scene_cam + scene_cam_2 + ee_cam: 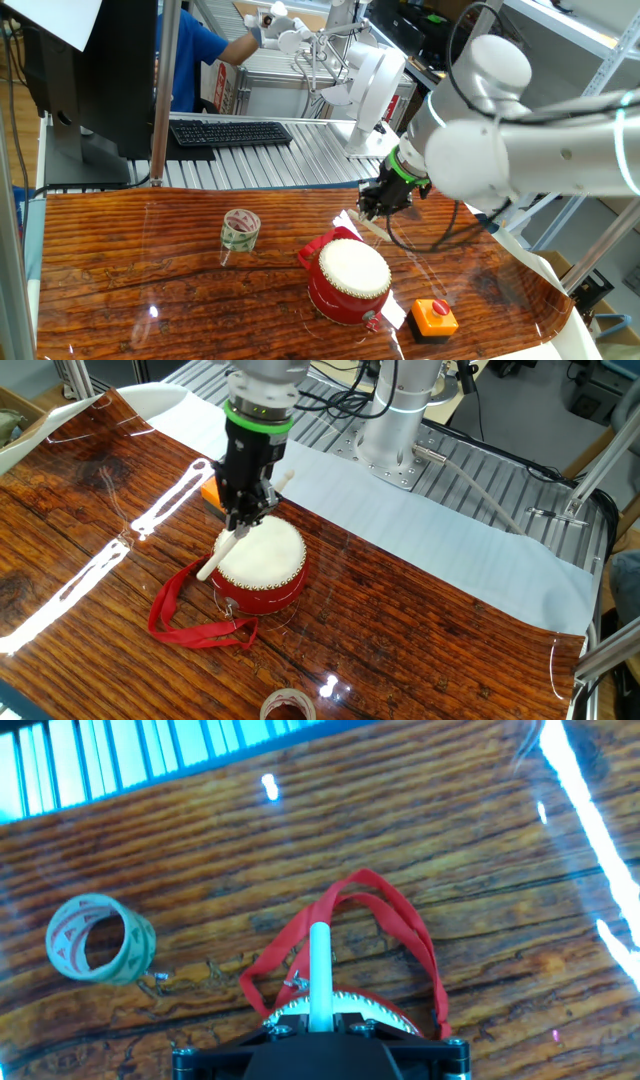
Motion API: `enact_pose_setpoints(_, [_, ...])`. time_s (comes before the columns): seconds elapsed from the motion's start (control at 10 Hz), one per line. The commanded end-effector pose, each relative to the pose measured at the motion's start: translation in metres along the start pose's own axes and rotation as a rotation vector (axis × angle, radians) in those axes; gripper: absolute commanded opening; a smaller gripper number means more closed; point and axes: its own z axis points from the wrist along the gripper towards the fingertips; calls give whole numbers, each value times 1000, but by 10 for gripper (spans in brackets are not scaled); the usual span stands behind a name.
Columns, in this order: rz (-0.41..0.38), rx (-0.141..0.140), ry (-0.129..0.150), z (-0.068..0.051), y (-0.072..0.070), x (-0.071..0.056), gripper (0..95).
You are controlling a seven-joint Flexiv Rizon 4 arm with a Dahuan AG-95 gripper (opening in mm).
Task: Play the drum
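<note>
The red drum (347, 281) with a cream-white skin and studded rim sits on the wooden table; it also shows in the other fixed view (262, 560) and, partly, in the hand view (380, 1008). Its red strap (350, 920) lies looped beside it. My gripper (247, 520) hovers well above the drum's edge and is shut on a white drumstick (225, 550). The stick slants down past the rim. In the hand view the drumstick (320, 970) runs straight out between the jaws. In the one fixed view the gripper (378, 205) is behind the drum.
A patterned tape roll (240, 230) stands left of the drum, also in the hand view (98, 938). An orange button box (434, 317) sits by the drum near the table's front edge. A white sheet (420, 530) covers the table's far side.
</note>
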Motion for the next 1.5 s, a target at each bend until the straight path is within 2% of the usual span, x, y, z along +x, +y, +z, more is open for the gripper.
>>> enact_pose_setpoints(0.1, [9,0,-37,3,0,-3,0])
enact_pose_setpoints(0.2, [12,-1,-42,5,1,-3,0])
enact_pose_setpoints(0.3, [19,-1,-31,9,3,-4,0])
enact_pose_setpoints(0.4, [23,5,5,12,3,-5,0])
enact_pose_setpoints(0.6, [30,13,119,10,1,-10,0])
enact_pose_setpoints(0.8, [29,10,174,9,-2,-18,0])
enact_pose_setpoints(0.9, [28,13,191,9,-2,-18,0])
enact_pose_setpoints(1.1, [32,11,214,10,-2,-18,0])
enact_pose_setpoints(1.5, [34,-4,186,12,0,-18,0])
